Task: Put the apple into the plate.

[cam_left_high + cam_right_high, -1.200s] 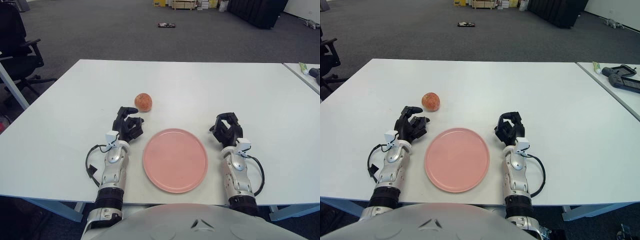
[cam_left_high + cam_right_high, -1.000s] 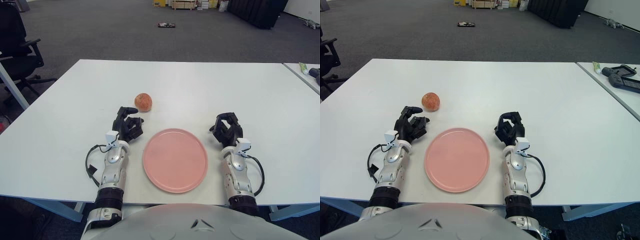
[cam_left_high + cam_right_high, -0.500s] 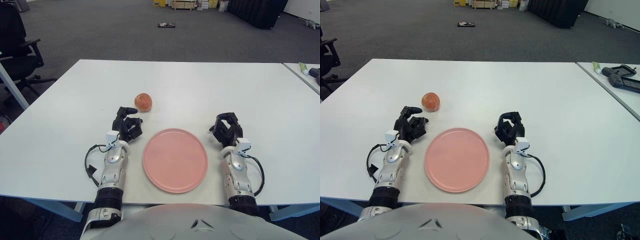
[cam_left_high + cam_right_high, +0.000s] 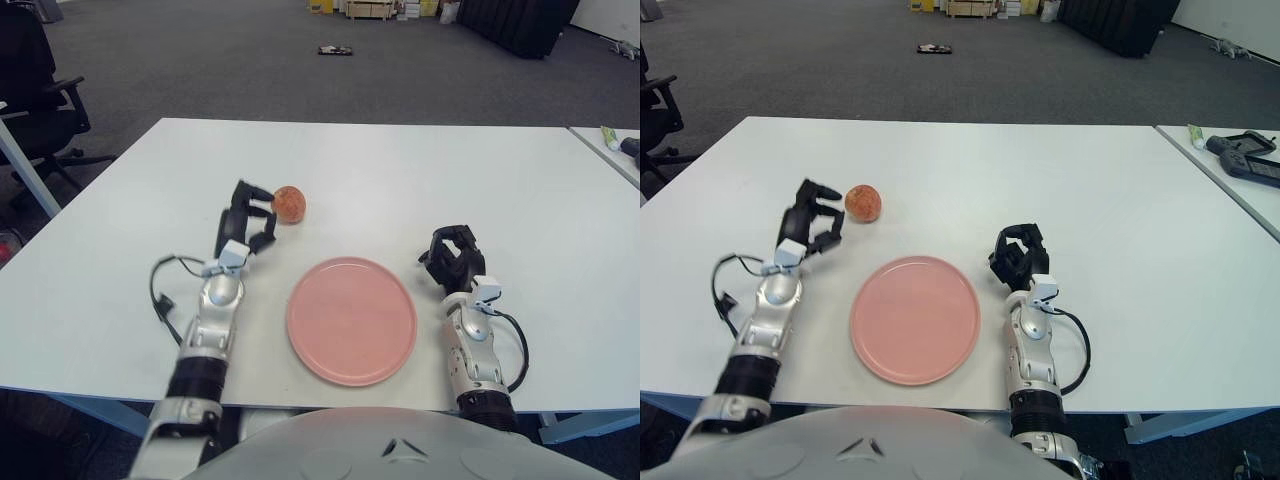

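Just right of the left hand (image 4: 247, 214), whose half-curled fingers (image 4: 262, 193) have advanced, sits the apple (image 4: 289, 203); plate (image 4: 351, 319) nearer, worktop (image 4: 400, 180) unobstructed; right hand (image 4: 455, 258) curled.

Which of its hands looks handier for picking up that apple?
Left. The left hand is right beside the round reddish apple, fingers still partly curled; the right hand sits to the right of the pink round plate.

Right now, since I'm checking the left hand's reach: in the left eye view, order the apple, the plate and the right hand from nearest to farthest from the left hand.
1. The apple, just to the right of the left hand, beside its fingertips.
2. The plate, nearer the robot and to the right.
3. The right hand, beyond the plate's right edge.
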